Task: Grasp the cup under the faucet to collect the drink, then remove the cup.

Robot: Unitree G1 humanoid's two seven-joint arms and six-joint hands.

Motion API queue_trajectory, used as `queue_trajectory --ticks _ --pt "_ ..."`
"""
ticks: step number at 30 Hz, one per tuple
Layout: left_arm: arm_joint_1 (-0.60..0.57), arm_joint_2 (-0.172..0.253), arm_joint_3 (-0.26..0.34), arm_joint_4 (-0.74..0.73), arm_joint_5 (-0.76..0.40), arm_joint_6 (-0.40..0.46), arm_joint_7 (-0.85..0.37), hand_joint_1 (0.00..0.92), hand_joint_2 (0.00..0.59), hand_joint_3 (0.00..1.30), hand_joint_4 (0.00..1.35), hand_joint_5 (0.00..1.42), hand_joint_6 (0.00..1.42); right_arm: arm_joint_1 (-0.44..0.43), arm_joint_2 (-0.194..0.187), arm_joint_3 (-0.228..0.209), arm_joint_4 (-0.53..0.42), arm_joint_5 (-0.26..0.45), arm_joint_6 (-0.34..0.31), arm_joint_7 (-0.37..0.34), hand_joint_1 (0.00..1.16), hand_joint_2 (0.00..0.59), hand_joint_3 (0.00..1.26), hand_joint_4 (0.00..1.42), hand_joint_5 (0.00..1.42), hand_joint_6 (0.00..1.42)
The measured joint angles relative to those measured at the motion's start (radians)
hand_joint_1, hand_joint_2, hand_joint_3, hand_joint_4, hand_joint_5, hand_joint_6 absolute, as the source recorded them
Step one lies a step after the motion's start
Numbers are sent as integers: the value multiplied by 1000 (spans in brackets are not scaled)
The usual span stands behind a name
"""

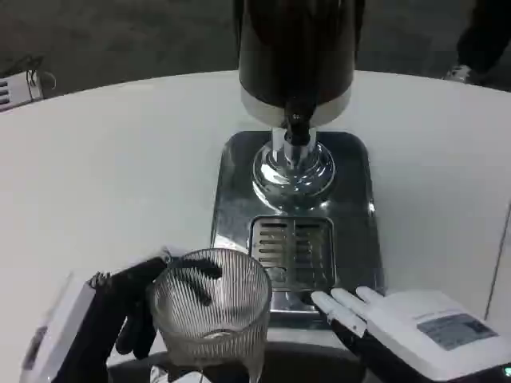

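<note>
Left hand [120, 311] grips a ribbed glass cup [211, 307] near the table's [104, 175] front edge. Right hand [375, 315], fingers apart, hovers near the drink dispenser's [295, 56] metal base [351, 215].

L hand [132, 307] low on the robot's left, black fingers [196, 271] wrapped round the cup [211, 307], holding it. R hand [399, 327] across from it, white back up, fingers [339, 305] straight, holding nothing.
</note>
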Motion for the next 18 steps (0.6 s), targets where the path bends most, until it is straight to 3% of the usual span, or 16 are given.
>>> queue_trajectory --ticks 18 --pt "5 0 1 0 -4 0 -5 603 0 995 1144 1324 1424 0 29 -2 -3 -10 -8 18 526 436 0 0 0 0"
